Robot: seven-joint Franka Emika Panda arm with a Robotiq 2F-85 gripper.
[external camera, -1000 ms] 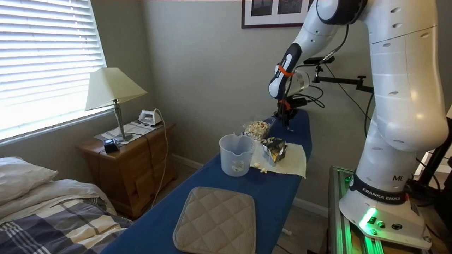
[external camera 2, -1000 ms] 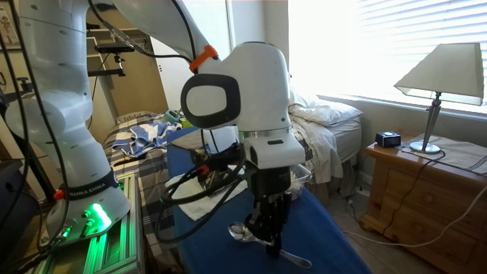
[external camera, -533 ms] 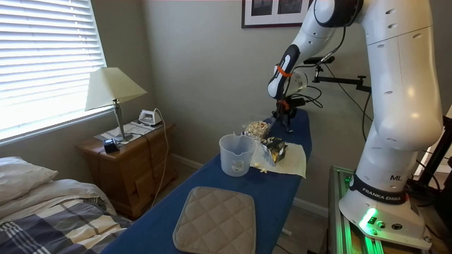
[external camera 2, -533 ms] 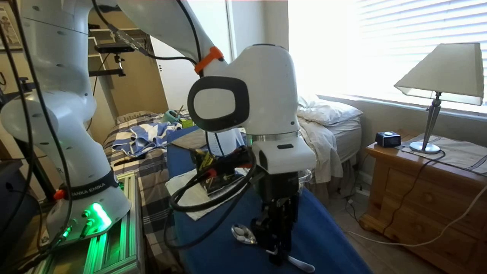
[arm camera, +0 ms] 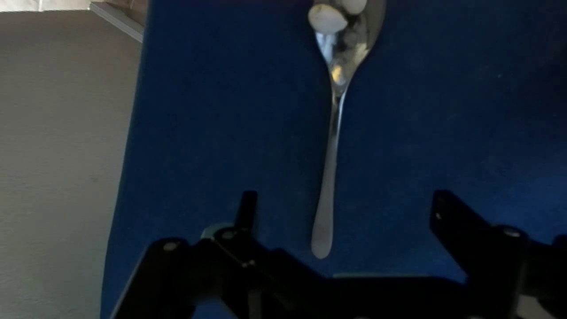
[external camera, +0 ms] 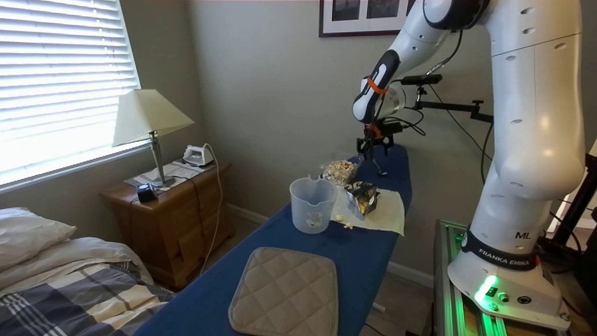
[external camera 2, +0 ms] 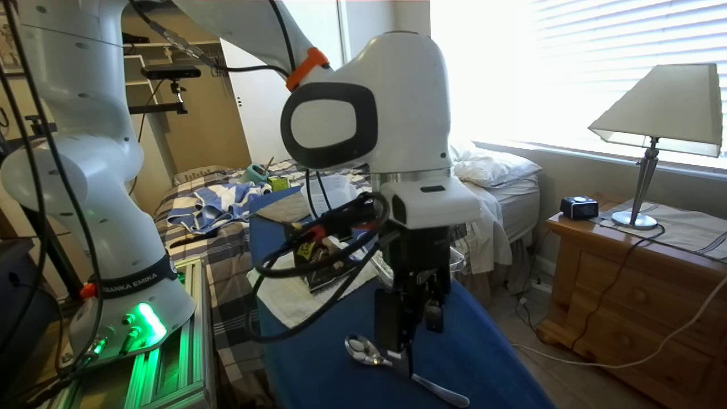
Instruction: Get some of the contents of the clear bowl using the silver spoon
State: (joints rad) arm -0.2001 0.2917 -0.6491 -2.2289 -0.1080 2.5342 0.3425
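The silver spoon (arm camera: 328,190) lies on the blue board, a few pale pieces (arm camera: 328,19) in its hollow. My gripper (arm camera: 345,201) is open above the handle, its fingers wide apart on either side and nothing between them. In an exterior view the spoon (external camera 2: 440,390) is partly covered by a finger of the gripper (external camera 2: 417,343). The clear bowl (external camera: 356,164) stands in front of the gripper (external camera: 373,151) in an exterior view, with its pale tan contents (external camera: 339,171) showing through. Elsewhere the arm hides much of the clear bowl (external camera 2: 456,260).
A tall translucent cup (external camera: 313,205) stands beside the clear bowl. A dark foil bag (external camera: 364,197) rests on a cream cloth (external camera: 389,212), and a few crumbs lie near its edge. A quilted pad (external camera: 287,291) covers part of the narrow blue board (external camera: 261,247). Cables (external camera 2: 318,272) loop beside the wrist.
My gripper has opened and let go of the silver spoon, then risen a little above it. The spoon has shifted slightly and now lies on the board.
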